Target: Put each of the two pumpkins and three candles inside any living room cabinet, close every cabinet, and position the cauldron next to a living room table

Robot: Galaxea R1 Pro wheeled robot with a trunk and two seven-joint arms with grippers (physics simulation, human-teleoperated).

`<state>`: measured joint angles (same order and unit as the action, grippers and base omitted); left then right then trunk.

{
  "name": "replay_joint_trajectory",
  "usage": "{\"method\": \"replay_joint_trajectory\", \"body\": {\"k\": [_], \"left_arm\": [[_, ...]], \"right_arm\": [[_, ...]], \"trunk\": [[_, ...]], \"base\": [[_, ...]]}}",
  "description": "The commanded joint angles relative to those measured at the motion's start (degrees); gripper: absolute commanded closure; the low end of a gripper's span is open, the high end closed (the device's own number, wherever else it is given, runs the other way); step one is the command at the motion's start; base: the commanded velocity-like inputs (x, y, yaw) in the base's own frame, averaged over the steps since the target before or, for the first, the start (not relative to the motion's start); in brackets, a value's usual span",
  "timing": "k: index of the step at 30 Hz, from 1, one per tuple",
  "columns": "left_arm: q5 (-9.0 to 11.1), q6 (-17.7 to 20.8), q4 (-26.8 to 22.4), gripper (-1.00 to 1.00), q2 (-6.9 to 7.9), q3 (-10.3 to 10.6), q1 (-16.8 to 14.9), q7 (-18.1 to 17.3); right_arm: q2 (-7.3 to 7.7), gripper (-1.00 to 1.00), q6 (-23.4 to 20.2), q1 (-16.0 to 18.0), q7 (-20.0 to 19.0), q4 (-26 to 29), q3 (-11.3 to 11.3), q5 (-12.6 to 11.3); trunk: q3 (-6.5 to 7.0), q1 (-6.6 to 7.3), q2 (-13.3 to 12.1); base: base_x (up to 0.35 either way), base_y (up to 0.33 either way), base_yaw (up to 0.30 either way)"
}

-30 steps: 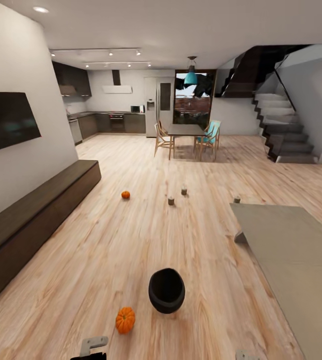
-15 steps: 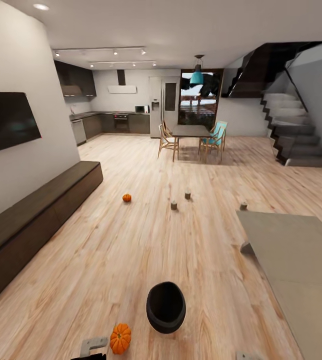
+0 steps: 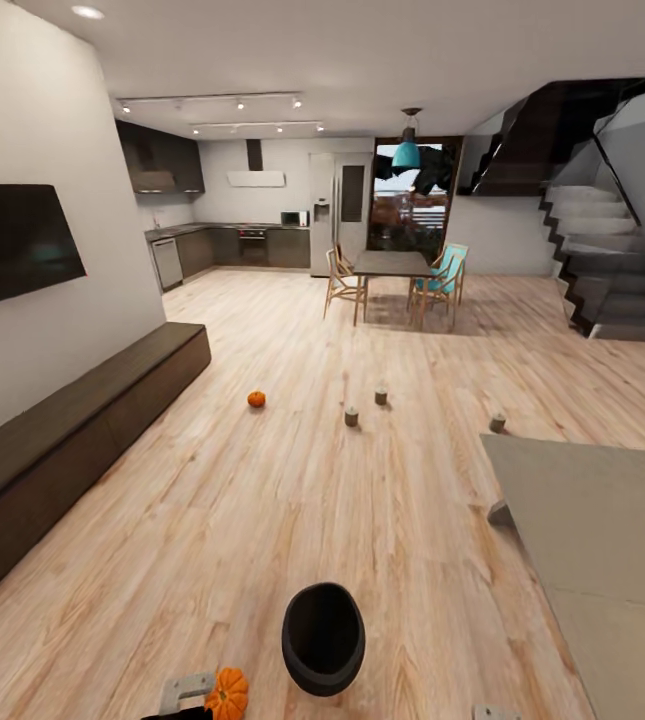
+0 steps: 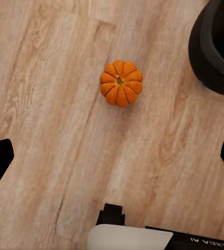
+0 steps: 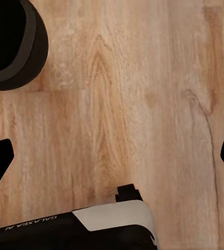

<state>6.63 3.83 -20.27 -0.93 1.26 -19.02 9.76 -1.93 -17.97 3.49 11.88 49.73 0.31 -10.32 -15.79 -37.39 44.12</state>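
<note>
We hover our left gripper (image 4: 112, 156) – jaws spread wide, empty – above the near pumpkin (image 4: 121, 82) beside the cauldron (image 4: 216, 47), ready to descend and grasp; our right gripper (image 5: 112, 156) is likewise spread and empty

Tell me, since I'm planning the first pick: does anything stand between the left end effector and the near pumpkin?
Nothing visible does. In the left wrist view the near pumpkin sits on bare plank floor ahead of the open left end effector, with only floor between them. The black cauldron stands off to one side, apart from the pumpkin.

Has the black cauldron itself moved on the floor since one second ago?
No. The cauldron keeps its place beside the near pumpkin; both slid down the head view together, so the camera moved.
</note>
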Motion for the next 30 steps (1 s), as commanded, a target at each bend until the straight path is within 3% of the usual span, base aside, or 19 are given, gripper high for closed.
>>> {"method": "replay_joint_trajectory", "body": {"k": [1,15,30], "left_arm": [[0.6,0.3,-0.1,-1.0,-0.05,0.1,0.0,0.3],[0.6,0.3,-0.1,-1.0,-0.02,0.1,0.0,0.3],[0.6,0.2,0.1,-1.0,-0.12,0.1,0.0,0.3]], "right_arm": [[0.0,-1.0,-0.2,0.0,0.3,0.1,0.0,-0.5],[0.0,-1.0,-0.2,0.0,0.3,0.1,0.0,-0.5],[-0.04,-1.0,-0.2,0.0,0.3,0.1,0.0,-0.4]], "trunk": [[-0.08,-0.03,0.1],[-0.08,-0.03,0.1],[-0.08,-0.03,0.1]], "base": [[0.226,-0.203,0.186],[0.247,-0.164,0.077],[0.149,-0.145,0.108]]}}
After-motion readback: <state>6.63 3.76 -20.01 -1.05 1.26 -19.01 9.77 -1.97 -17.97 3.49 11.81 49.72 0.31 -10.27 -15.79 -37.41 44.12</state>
